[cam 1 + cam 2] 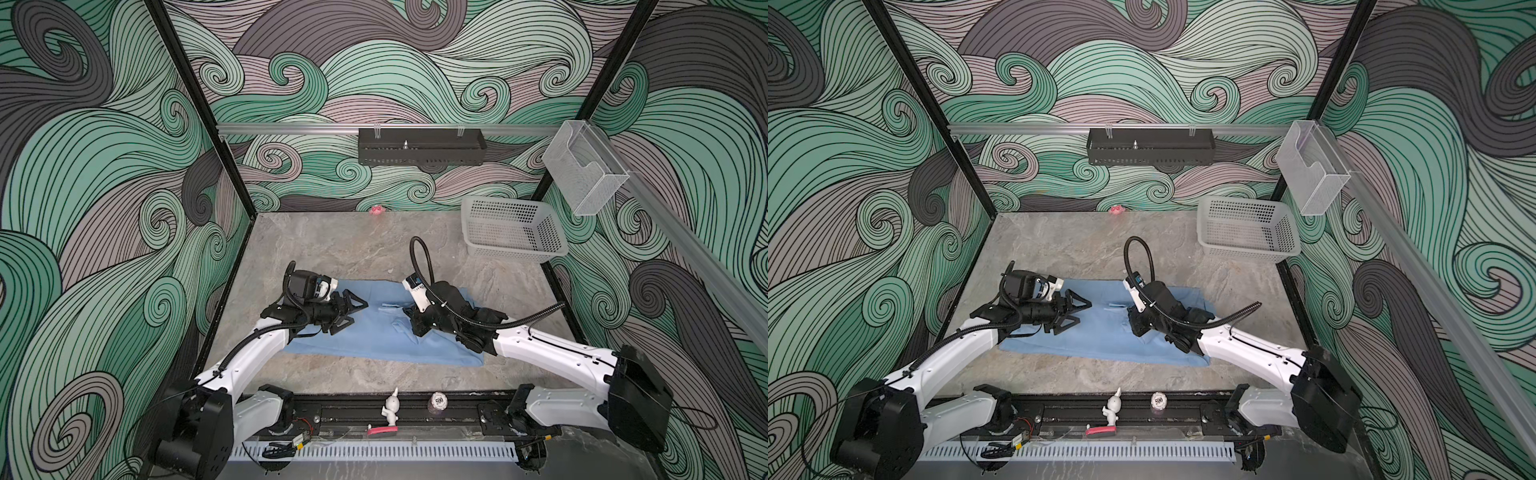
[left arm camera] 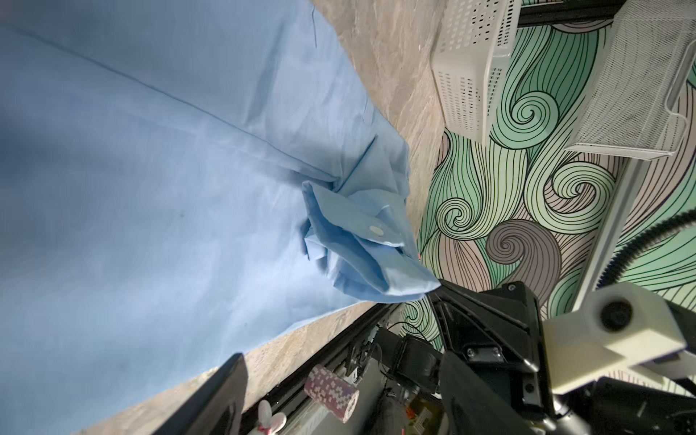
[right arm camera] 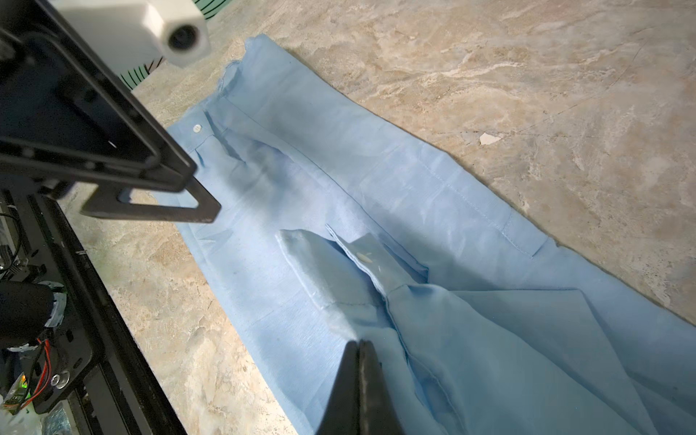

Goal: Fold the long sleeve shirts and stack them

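Right wrist: shirt (image 3: 452, 211) in right gripper (image 3: 357, 348)

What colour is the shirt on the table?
Light blue; the shirt shows best in the right wrist view.

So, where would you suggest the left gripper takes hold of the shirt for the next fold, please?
Probably the loose cuff end of the sleeve that the right gripper holds up, coming from the left with the open left gripper. That end sticks out free above the rest of the shirt, so a finger could slide under the edge. The right gripper pinches it near the cuff.
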You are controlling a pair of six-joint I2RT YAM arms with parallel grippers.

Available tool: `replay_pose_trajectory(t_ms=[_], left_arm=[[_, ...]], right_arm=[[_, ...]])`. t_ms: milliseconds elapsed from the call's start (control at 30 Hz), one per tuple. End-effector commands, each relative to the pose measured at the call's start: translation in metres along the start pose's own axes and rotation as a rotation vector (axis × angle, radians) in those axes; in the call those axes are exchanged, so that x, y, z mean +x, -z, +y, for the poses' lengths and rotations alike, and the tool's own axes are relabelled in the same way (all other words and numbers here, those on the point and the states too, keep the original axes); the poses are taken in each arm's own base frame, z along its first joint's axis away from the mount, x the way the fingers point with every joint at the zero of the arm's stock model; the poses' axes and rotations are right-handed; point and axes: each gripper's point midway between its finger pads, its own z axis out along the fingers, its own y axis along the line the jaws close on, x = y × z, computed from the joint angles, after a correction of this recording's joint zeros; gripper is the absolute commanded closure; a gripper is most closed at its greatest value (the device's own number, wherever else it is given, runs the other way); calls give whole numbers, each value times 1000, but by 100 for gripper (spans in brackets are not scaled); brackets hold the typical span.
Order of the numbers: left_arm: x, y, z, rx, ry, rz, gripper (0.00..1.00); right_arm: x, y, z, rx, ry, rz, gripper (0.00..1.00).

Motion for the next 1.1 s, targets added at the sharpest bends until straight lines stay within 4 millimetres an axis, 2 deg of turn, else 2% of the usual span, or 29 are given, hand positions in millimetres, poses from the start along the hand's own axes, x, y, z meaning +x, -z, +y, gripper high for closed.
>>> replay_pose_trajectory(t_ms=[0, 100, 267, 500, 667, 733, 767, 900, 1067], left_arm=[[-8, -10, -27, 128, 119, 7, 18], [-12, -17, -21, 122, 192, 6, 17], [-19, -28, -27, 167, 269, 19, 15], [-1, -51, -34, 179, 358, 105, 14], [1, -57, -37, 176, 390, 117, 15], [2, -60, -39, 182, 393, 123, 17], [2, -68, -32, 166, 417, 131, 20], [2, -81, -28, 165, 437, 146, 30], [-5, -86, -42, 209, 429, 154, 47]], right_arm=[[-14, 4, 0, 4, 15, -77, 100], [-16, 6, 3, -14, 23, -88, 100], [-15, 9, 5, -26, 28, -100, 100], [-13, 13, 3, -24, 38, -125, 100], [-15, 16, 7, -40, 49, -153, 100], [-17, 18, 9, -47, 57, -170, 100], [-18, 19, 11, -51, 63, -178, 100], [-19, 24, 17, -75, 81, -200, 100], [-12, 24, 21, -90, 105, -189, 100]])
